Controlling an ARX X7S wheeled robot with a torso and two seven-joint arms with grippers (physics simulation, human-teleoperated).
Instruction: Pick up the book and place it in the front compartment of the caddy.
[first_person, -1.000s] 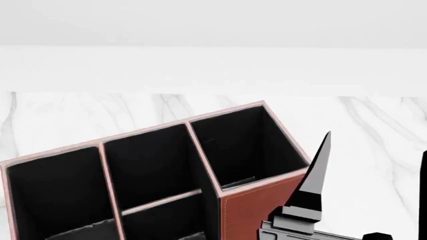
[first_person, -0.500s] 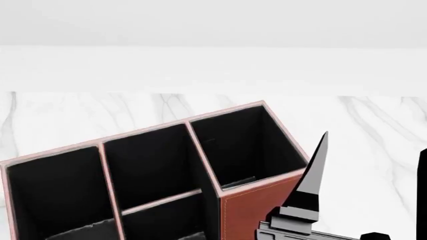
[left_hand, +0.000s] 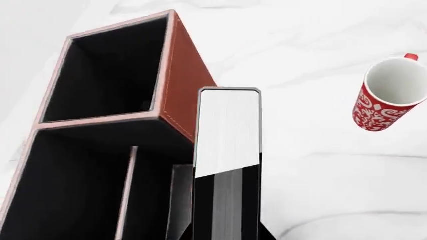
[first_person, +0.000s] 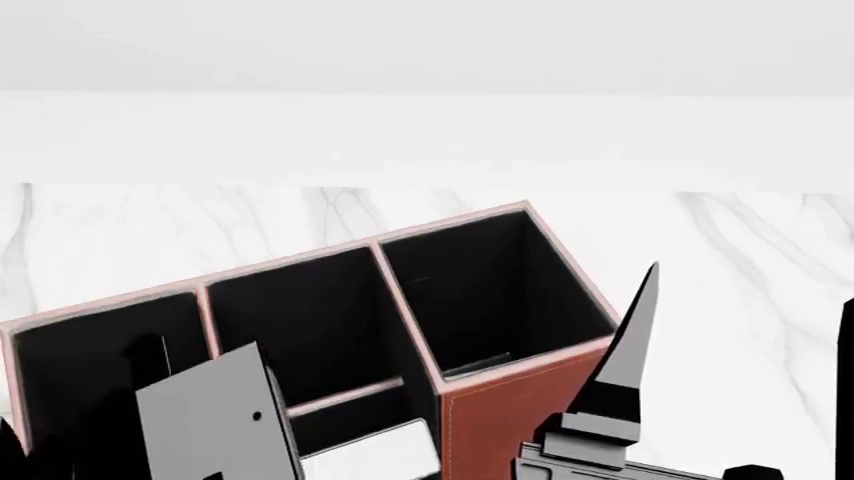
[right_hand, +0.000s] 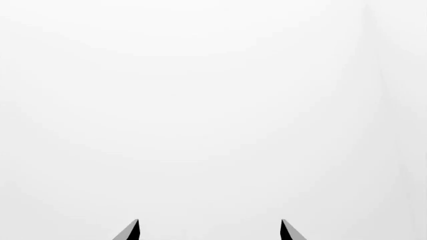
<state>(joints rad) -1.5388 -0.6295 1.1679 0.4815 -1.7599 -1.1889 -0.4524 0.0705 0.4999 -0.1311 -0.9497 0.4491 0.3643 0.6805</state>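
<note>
The reddish-brown caddy with black lining fills the lower head view and shows as the caddy in the left wrist view. A low pink-edged divider splits its middle column. The front compartment is the cell on the near side of that divider. My left gripper is shut on the book, whose white page edge faces the camera. In the head view the book hangs just above the front compartment, partly hidden by my left arm. My right gripper is open and empty beside the caddy's right end.
A red-and-white patterned mug stands upright on the white marble table, away from the caddy. The tall square end cell stands next to my right finger. A white wall lies behind the table.
My left arm has come into the head view from the lower left, carrying the book over the caddy's near side. The right gripper has barely moved.
</note>
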